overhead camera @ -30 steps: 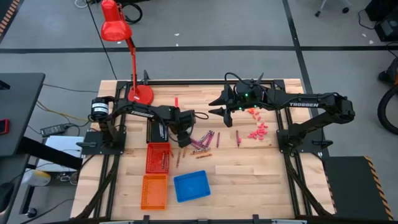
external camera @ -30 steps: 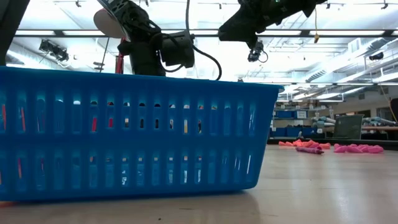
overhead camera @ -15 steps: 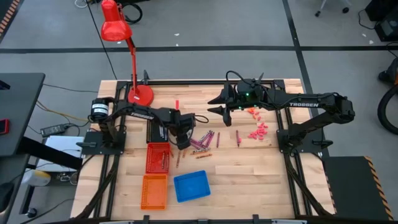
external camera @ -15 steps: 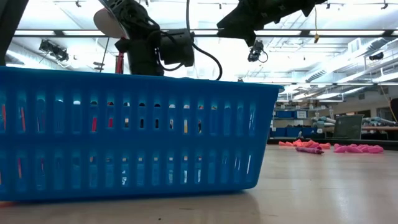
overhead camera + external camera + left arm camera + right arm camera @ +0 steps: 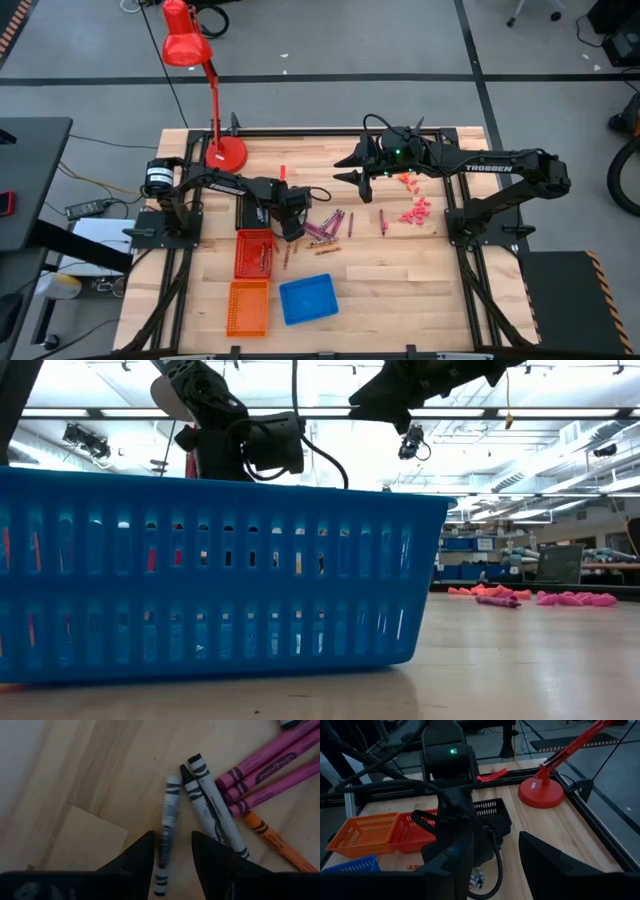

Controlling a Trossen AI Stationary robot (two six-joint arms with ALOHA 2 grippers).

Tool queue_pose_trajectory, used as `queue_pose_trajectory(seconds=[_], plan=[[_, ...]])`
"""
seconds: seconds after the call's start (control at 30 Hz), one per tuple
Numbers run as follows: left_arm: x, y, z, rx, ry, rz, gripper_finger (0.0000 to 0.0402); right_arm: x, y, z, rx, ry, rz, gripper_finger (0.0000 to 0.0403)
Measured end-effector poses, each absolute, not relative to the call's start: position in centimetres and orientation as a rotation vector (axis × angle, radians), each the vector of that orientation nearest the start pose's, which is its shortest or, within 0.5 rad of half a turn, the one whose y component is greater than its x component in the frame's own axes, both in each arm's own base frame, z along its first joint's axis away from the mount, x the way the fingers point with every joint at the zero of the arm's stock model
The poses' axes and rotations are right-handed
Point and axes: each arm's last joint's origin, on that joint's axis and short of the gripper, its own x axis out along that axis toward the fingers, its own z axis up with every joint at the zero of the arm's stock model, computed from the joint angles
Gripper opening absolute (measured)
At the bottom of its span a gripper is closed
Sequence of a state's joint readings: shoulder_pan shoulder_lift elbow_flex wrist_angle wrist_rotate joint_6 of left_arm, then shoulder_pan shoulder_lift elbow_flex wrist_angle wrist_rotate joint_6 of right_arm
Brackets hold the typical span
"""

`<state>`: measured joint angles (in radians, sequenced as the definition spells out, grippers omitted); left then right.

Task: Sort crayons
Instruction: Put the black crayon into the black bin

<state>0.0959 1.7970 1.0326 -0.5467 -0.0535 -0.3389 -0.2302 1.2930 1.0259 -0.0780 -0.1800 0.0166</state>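
Crayons (image 5: 326,228) scattered just beside the red basket (image 5: 254,253). Left gripper (image 5: 172,852) poised over a grey crayon (image 5: 167,827) there. Right gripper (image 5: 345,170) spread, empty, well apart.

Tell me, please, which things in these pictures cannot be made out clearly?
- Grey crayon between the left gripper's fingers: blurred in the left wrist view; it is not gripped.
- Table behind the blue basket: the low view's basket wall hides it.
- Red basket's contents: too small in the high view.
- Right gripper: hovers over the table; the low view's top edge cuts it off.
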Motion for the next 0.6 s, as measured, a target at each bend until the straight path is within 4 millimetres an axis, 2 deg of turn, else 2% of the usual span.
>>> queue_pose_trajectory(seconds=[0.27,0.37,0.6], plan=[[32.01,3.35,14.01,-0.293,1.278,0.35,0.0133,28.39,-6.11,31.83,0.12,0.334,-0.054,0.0162],[31.95,3.36,13.99,-0.256,1.289,0.333,0.0106,28.4,-6.12,31.87,0.121,0.33,-0.059,0.0162],[31.79,3.52,13.92,-0.209,1.31,0.307,0.0017,28.52,-6.11,32.21,0.146,0.292,-0.064,0.0162]])
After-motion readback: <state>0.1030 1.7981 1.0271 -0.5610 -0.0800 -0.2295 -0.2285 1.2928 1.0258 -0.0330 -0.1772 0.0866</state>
